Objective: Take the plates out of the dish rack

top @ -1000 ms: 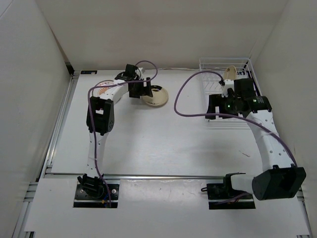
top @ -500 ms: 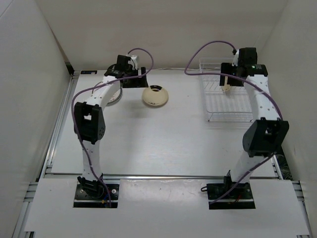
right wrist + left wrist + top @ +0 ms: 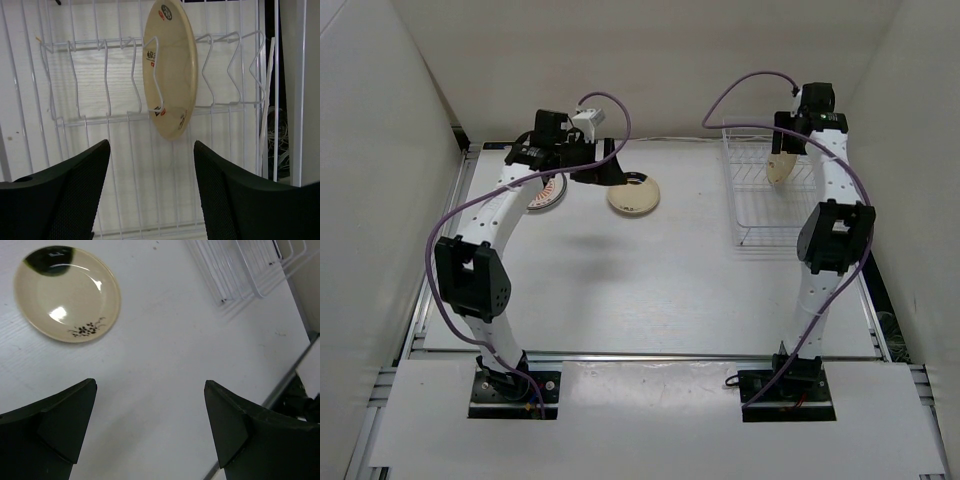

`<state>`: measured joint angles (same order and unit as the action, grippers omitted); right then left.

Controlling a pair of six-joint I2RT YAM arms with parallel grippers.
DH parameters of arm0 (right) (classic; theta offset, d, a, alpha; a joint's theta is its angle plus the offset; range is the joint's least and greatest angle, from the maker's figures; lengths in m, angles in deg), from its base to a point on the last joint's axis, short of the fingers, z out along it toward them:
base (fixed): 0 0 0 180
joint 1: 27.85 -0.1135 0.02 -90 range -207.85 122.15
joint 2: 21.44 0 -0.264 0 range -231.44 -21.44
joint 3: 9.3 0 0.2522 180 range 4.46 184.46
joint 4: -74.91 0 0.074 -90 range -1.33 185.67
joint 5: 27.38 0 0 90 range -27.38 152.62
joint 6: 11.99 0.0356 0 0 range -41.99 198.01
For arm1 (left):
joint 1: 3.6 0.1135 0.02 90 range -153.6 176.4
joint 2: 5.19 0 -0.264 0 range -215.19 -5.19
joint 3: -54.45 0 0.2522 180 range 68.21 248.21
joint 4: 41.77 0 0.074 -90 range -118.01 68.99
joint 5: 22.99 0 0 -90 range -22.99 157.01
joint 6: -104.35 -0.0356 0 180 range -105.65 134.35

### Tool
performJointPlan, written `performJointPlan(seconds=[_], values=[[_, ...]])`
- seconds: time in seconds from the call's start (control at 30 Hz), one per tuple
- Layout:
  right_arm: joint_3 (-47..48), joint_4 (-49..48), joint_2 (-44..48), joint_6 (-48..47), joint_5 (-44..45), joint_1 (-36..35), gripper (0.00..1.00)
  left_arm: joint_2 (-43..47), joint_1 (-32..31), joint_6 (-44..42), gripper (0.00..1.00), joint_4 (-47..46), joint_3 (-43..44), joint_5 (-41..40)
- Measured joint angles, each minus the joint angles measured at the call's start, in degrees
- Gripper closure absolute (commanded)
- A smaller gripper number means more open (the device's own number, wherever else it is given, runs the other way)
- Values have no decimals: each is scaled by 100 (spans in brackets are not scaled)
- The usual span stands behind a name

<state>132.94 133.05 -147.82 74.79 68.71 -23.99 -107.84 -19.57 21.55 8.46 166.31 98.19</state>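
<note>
One cream plate (image 3: 172, 75) in the dish rack (image 3: 100, 119) bears unreadable stickers (image 3: 166, 11).

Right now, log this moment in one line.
left gripper: open, empty | right gripper: open, facing cream plate standing in dish rack | green-edged plate on table

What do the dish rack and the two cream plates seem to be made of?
The dish rack looks like thin metal wire with a white coating: slim bent rods, evenly white. The plate standing in it is probably ceramic, though its smooth cream surface could also be melamine. The plate lying flat looks like glazed ceramic: sharp light reflections and a painted floral motif.
</note>
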Motion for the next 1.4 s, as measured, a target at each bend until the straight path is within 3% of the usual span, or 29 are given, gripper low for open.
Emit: performJointPlan(seconds=[0.33,0.47,0.63,0.9,1.1,1.23,1.37,1.4], values=[[634,-63,-667,-28,146,138,34,2,0,-122,0,286,-28,807],[758,-105,-756,-63,168,201,67,2,0,-142,0,306,-28,879],[824,-120,-815,-61,160,219,82,2,0,-144,0,321,-28,883],[863,-120,-883,-61,9,214,81,2,0,-146,0,345,-28,883],[890,-120,-1003,-35,-87,201,64,2,0,-149,0,348,-57,881],[898,-125,-1005,-33,-114,175,62,2,0,-155,0,387,-111,876],[898,-98,-994,2,-195,175,57,2,0,-166,0,387,-111,879],[898,-85,-984,28,-225,175,52,2,0,-166,0,387,-111,876]])
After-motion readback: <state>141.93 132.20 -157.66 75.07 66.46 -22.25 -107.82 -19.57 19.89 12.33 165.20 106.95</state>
